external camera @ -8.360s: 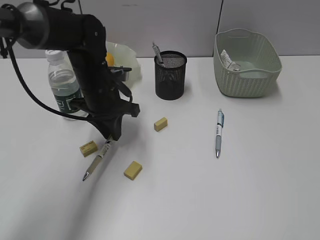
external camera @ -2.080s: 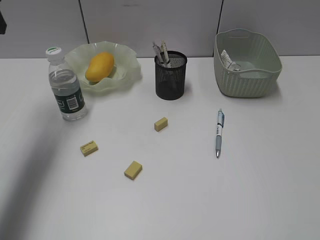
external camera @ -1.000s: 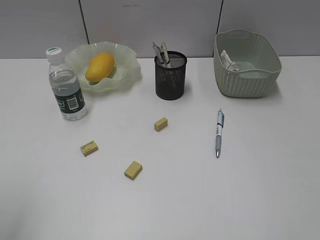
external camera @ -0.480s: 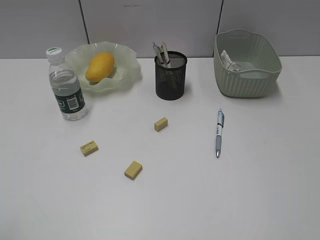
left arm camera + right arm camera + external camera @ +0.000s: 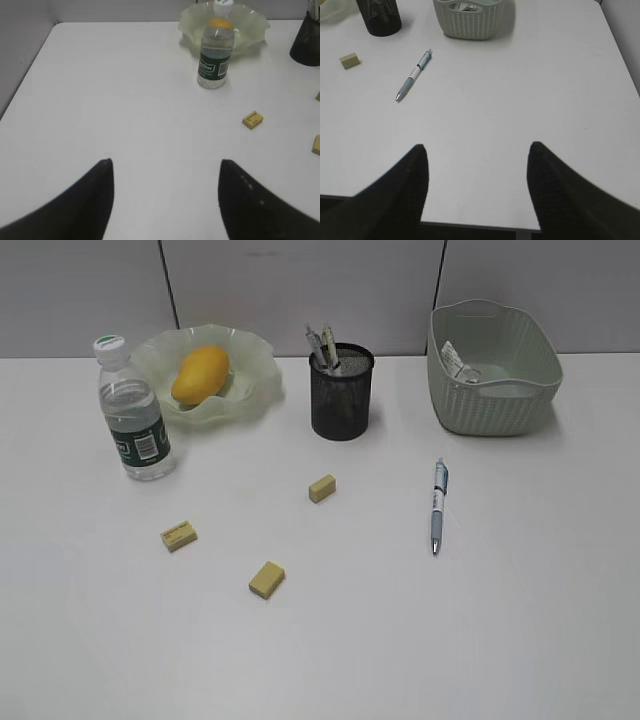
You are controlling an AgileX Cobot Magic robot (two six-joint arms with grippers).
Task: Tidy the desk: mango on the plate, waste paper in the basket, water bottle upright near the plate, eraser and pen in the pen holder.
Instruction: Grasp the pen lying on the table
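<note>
The mango point(image 5: 200, 375) lies on the plate point(image 5: 255, 355). Beside it the water bottle point(image 5: 135, 420) stands upright. Two pens stick out of the pen holder point(image 5: 341, 392). A third pen point(image 5: 437, 505) lies on the desk point(image 5: 400, 640), as do three erasers point(image 5: 322, 488) point(image 5: 178, 536) point(image 5: 266, 579). Waste paper point(image 5: 458, 360) sits in the basket point(image 5: 492, 370). Neither arm shows in the exterior view. My left gripper point(image 5: 165, 162) hangs open and empty over bare desk, well short of the bottle point(image 5: 216, 50). My right gripper point(image 5: 476, 146) is open and empty near the desk's front edge, far from the pen point(image 5: 413, 75).
A grey partition wall runs along the back of the desk. In the left wrist view an eraser point(image 5: 253, 120) lies right of the bottle. In the right wrist view the basket point(image 5: 472, 20), the pen holder point(image 5: 379, 17) and an eraser point(image 5: 349, 60) sit far ahead.
Since the oldest frame the left arm has left the exterior view, and the pen under it is gone from the desk, with a second pen in the holder. Nothing on the desk moved in the last second.
</note>
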